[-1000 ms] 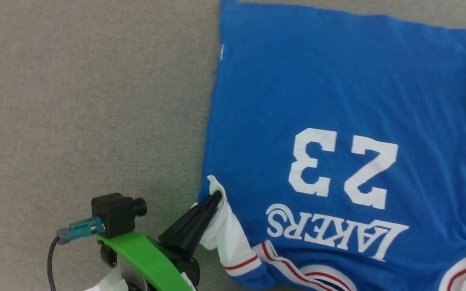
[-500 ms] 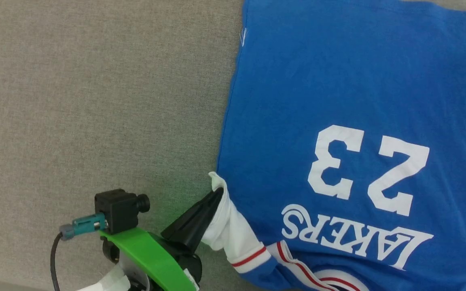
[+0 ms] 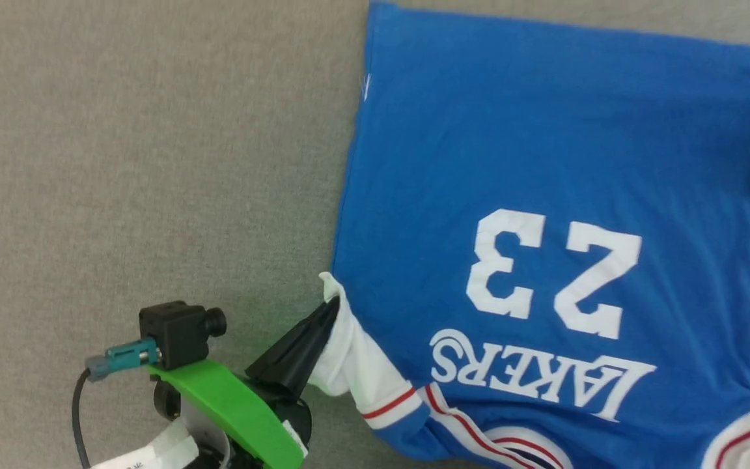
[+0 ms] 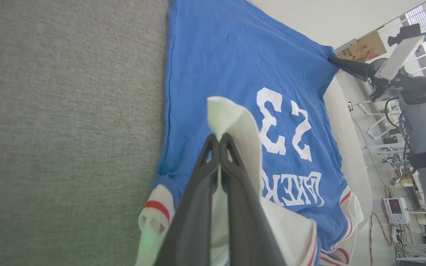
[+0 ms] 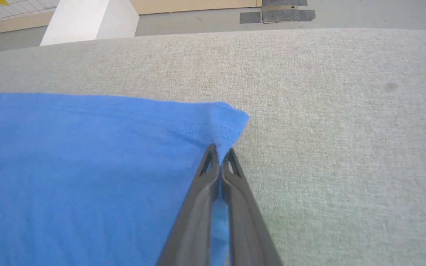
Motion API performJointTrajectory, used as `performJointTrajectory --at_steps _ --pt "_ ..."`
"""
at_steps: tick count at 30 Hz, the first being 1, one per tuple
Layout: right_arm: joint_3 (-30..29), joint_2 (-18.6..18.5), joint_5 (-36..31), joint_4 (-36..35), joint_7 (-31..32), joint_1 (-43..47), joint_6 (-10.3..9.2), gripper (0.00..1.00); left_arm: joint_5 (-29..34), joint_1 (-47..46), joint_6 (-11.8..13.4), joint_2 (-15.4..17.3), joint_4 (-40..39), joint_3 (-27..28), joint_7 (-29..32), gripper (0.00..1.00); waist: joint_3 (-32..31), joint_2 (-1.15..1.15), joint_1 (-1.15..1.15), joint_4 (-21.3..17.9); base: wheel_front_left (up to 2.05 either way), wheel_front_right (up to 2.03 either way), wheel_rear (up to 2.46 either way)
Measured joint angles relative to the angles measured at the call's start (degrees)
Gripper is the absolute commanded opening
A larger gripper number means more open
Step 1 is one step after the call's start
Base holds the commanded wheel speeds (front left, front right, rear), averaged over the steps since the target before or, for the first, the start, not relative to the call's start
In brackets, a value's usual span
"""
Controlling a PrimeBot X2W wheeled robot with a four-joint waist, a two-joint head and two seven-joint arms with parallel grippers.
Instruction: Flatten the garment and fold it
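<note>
Where the head camera looks down, the shirt lies spread on a grey cloth surface, filling the right side of the view with its blue body flat and smooth. The white 23 and the lettering below it read upside down, and red-striped trim runs along the bottom edge. At the lower left, the left gripper has its fingers pressed together on the white sleeve. The sleeve's edge pokes up past the fingertips, just beside the shirt's left side. A green bracket and a small black camera sit behind the fingers.

In the left wrist view, the two dark fingers meet with a fold of sleeve clamped between them. The fold stands above the tips in a pale peak, lifted off the surface. Beyond it the blue body stretches away, and at its far corner the right gripper touches the cloth, its fingers narrowed to a point. A room with a cardboard box lies behind.

In the right wrist view, that gripper's fingers are together on the shirt's hem corner, with blue cloth showing in the slit between them and the corner puckered just past the tips. The rest of the shirt lies flat to the left of that view, with bare grey surface to the right and a floor past the surface's far edge
</note>
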Motion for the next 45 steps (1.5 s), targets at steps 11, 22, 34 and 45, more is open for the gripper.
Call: performJointTrajectory --at_steps 11,22,34,45 --pt "-10.84 2.29 5.76 -13.32 -1.55 19.92 0.00 0.00 -1.94 5.39 0.87 0.94 0.07 1.78 -0.96 0.00 -9.15 0.00 -0.01 -4.11 0.00 0.00 0.00" --pt "-25.19 16.36 7.44 -27.39 -0.75 43.09 0.00 0.00 -2.11 10.99 2.61 2.23 -0.66 3.37 -2.31 0.00 -15.71 0.00 -0.01 -7.73 0.00 0.00 0.00" --pt "-18.24 18.14 7.22 -15.34 -10.50 48.36 0.00 0.00 -2.30 12.20 3.80 2.85 -1.21 3.80 -2.14 0.00 -17.33 0.00 -0.01 -9.36 0.00 0.00 0.00" --pt "-18.82 16.02 5.06 -20.43 -10.17 46.78 0.00 1.00 -2.58 12.04 3.50 2.63 -0.89 2.36 -1.69 0.00 -18.59 0.00 -0.01 -10.15 0.00 0.00 0.00"
